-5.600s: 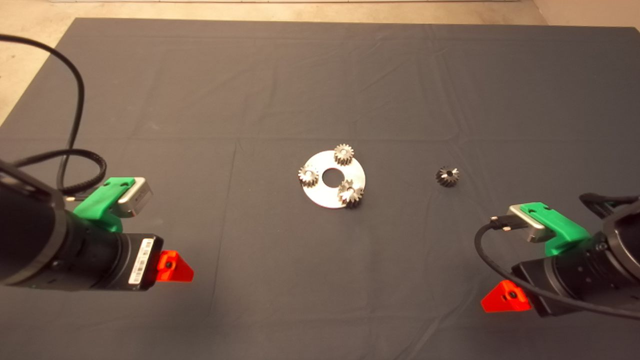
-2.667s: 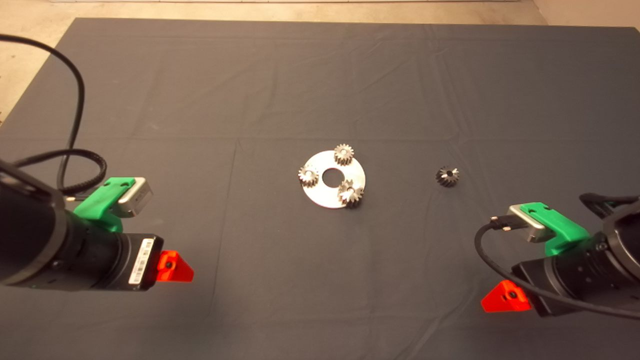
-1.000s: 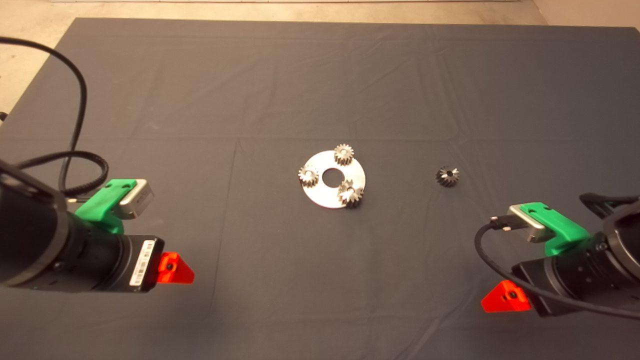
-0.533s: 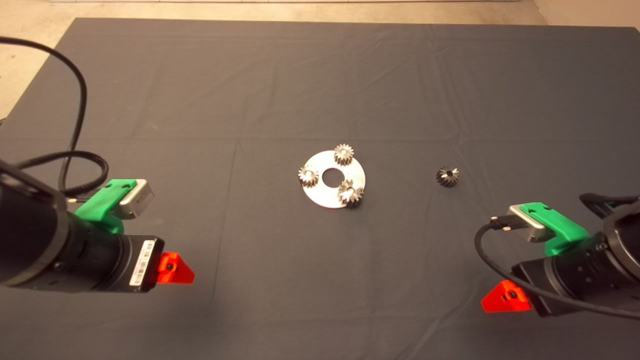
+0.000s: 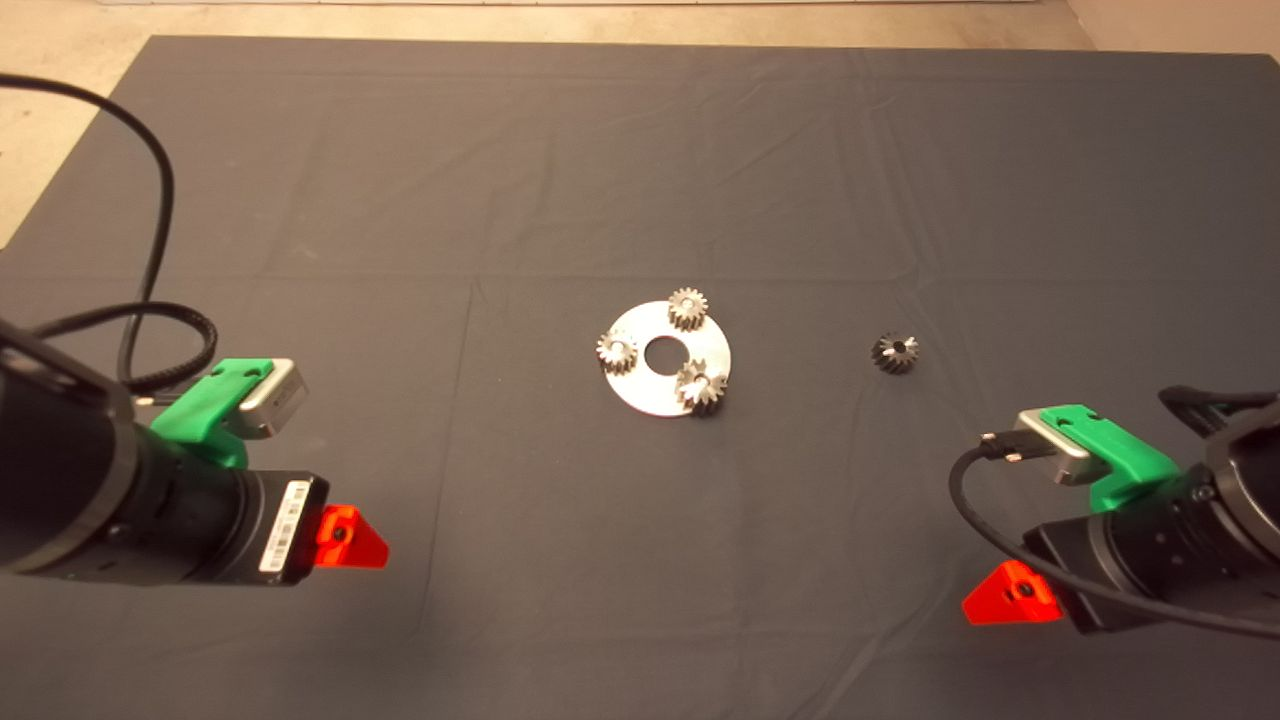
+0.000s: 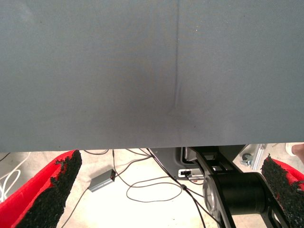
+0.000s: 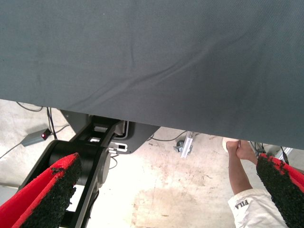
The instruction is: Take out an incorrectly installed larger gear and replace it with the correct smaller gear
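A round silver plate [image 5: 650, 395] lies mid-mat carrying three gears. The larger gear [image 5: 700, 388], with dark flared teeth and a bright face, sits on the plate's near right edge. Two small pale silver gears [image 5: 688, 307] [image 5: 617, 351] sit at its far and left sides. The smaller gear [image 5: 894, 352], almost black, lies alone on the mat to the plate's right. My left gripper [image 5: 350, 540] hovers at the near left and my right gripper [image 5: 1010, 595] at the near right, both far from the gears. Each wrist view shows its fingers [image 6: 52, 190] [image 7: 47, 194] spread wide with nothing between them.
The dark mat [image 5: 640, 170] covers the table, with pale floor beyond its far and left edges. Past the mat's near edge the wrist views show the robot's base [image 6: 237, 190], floor cables [image 6: 142, 183] and a person's leg [image 7: 240, 173].
The left arm has sunk very slightly toward the near edge. The gears, the plate and the right arm have not moved.
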Action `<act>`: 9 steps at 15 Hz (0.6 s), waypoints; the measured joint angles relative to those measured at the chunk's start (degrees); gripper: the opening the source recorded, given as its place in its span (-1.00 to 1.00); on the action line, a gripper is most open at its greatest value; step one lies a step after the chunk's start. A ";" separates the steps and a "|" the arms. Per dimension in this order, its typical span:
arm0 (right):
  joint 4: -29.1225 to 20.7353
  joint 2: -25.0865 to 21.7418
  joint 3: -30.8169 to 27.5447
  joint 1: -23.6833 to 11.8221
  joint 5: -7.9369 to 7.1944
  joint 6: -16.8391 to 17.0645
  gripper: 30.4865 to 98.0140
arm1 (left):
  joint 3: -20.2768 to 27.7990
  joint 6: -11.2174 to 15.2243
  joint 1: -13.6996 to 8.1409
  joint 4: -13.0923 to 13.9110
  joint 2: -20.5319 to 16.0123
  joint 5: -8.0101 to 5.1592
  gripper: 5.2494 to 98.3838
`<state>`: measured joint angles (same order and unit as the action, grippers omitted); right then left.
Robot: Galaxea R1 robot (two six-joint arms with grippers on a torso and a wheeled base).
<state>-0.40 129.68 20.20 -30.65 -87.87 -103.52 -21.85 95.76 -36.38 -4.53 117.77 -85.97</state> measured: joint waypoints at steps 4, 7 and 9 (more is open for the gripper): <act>0.00 0.00 0.00 0.00 0.00 0.00 0.99 | 0.00 0.00 0.00 0.02 0.00 0.01 1.00; 0.00 0.00 0.00 0.00 0.00 0.00 0.99 | 0.00 0.02 0.00 0.02 0.00 0.02 1.00; 0.00 0.00 0.00 0.00 0.00 0.00 0.99 | 0.00 0.07 0.00 0.02 -0.02 0.00 1.00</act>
<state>-0.40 129.68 20.20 -30.65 -87.87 -103.52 -21.85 95.83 -36.38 -4.51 117.75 -85.97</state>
